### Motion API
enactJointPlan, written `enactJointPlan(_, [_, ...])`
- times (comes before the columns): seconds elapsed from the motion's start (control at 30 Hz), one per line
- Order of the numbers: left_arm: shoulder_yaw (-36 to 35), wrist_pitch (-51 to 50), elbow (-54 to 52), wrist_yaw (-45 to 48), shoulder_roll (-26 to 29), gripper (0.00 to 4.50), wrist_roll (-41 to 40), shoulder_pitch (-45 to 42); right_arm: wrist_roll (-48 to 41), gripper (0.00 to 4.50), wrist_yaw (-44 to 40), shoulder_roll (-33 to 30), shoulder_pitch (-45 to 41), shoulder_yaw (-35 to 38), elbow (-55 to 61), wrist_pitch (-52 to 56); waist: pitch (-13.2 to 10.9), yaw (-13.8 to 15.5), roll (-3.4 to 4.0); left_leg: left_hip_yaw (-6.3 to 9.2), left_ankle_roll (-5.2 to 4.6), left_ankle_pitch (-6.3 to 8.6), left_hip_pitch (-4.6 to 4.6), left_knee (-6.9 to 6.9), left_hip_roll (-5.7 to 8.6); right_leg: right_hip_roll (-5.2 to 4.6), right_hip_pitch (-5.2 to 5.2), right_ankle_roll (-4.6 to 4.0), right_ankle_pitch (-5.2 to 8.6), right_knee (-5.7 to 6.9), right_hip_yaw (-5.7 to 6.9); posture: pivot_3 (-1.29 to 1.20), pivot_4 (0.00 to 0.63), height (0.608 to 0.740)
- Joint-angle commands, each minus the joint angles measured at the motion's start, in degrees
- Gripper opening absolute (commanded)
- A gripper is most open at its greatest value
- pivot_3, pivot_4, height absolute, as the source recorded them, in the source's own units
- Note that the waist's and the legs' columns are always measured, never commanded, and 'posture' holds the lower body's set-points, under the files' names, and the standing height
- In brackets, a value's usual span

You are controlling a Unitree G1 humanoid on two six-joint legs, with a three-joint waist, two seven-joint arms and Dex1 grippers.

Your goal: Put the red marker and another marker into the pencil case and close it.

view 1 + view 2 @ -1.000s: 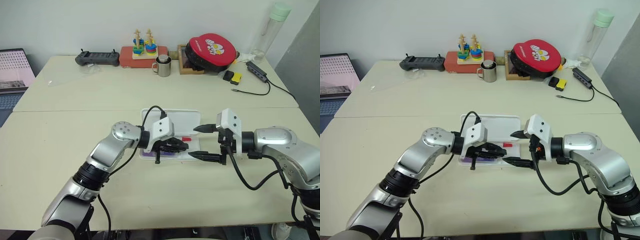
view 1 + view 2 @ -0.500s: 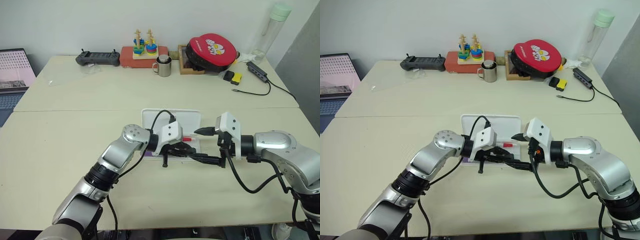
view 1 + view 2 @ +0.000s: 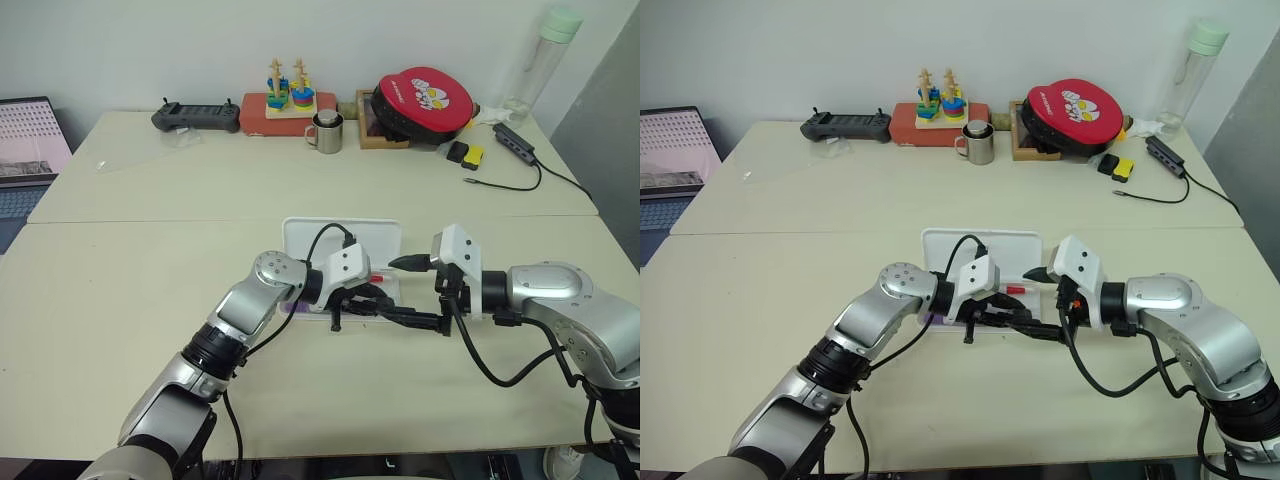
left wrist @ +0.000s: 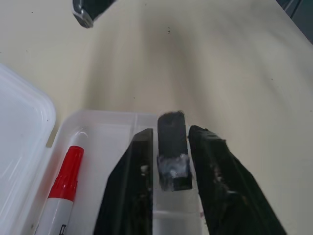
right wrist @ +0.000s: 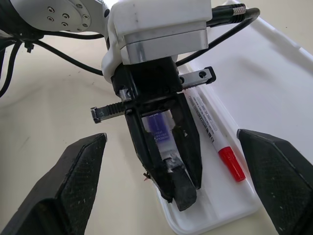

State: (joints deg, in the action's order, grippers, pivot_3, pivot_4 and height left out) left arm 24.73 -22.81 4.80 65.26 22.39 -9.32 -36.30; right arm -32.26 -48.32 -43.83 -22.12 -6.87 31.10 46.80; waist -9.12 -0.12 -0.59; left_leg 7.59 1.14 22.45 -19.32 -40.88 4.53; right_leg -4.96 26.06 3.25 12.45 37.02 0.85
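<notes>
The white pencil case (image 3: 340,236) lies open in the middle of the table, lid folded back. In its tray rests the red marker (image 5: 215,129), also visible as the red marker (image 4: 66,171). Beside it in the tray lies the lilac marker (image 5: 159,125). My left gripper (image 3: 368,298) straddles a small black block, and the fingers (image 4: 142,161) stand a sliver apart from it. My right gripper (image 3: 405,290) hovers just right of the case, wide open, pointing at the left gripper, with nothing between its fingers (image 5: 78,181).
Along the table's far edge stand a black controller (image 3: 195,115), a stacking toy (image 3: 288,95), a metal mug (image 3: 325,132), a red round case (image 3: 425,100), a bottle (image 3: 540,60) and a cabled hub (image 3: 510,145). A laptop (image 3: 30,150) sits far left.
My left gripper slid right along the case toward the right gripper and sank into the tray. Its fingers eased off the small black block. The right arm stayed put.
</notes>
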Motion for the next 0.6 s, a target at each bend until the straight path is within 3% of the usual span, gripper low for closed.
enactJointPlan(0.03, [-0.3, 0.6, -1.3, 0.6, -0.3, 2.20, -0.1, -0.9, -0.5, 4.50, 0.2, -0.3, -0.2, 1.6, 2.0, -0.5, 0.0, 0.0, 0.00, -0.01, 0.00, 0.00, 0.00, 0.00, 0.00, 0.00, 0.00, 0.00, 0.00, 0.00, 0.00, 0.00, 0.150, 0.740])
enactJointPlan(0.23, [-2.5, -1.0, -3.2, 0.2, 0.1, 3.37, -1.5, -1.0, -0.9, 4.50, 0.1, 0.1, -0.6, 1.9, 1.6, -0.6, 0.0, 0.0, 0.00, -0.01, 0.00, 0.00, 0.00, 0.00, 0.00, 0.00, 0.00, 0.00, 0.00, 0.00, -0.01, 0.00, 0.150, 0.740])
enactJointPlan(0.4, [-12.2, -10.4, -12.0, -2.3, 3.5, 4.34, -9.0, 1.4, -2.2, 4.50, 0.4, 3.1, -5.7, 3.3, -2.2, -1.6, 0.0, -0.4, -0.01, -0.01, 0.00, 0.00, 0.01, -0.01, -0.01, 0.00, 0.01, 0.00, 0.00, 0.02, -0.01, 0.00, 0.150, 0.740])
enactJointPlan(0.6, [-26.0, -20.5, -23.4, -8.6, 10.0, 4.45, -16.9, 7.6, 2.1, 4.50, 1.6, 10.5, -19.3, 1.7, -19.5, -4.8, 0.0, -1.6, 0.02, -0.09, 0.01, 0.00, 0.26, 0.11, -0.12, 0.11, -0.01, -0.03, -0.01, 0.08, -0.15, 0.00, 0.150, 0.740])
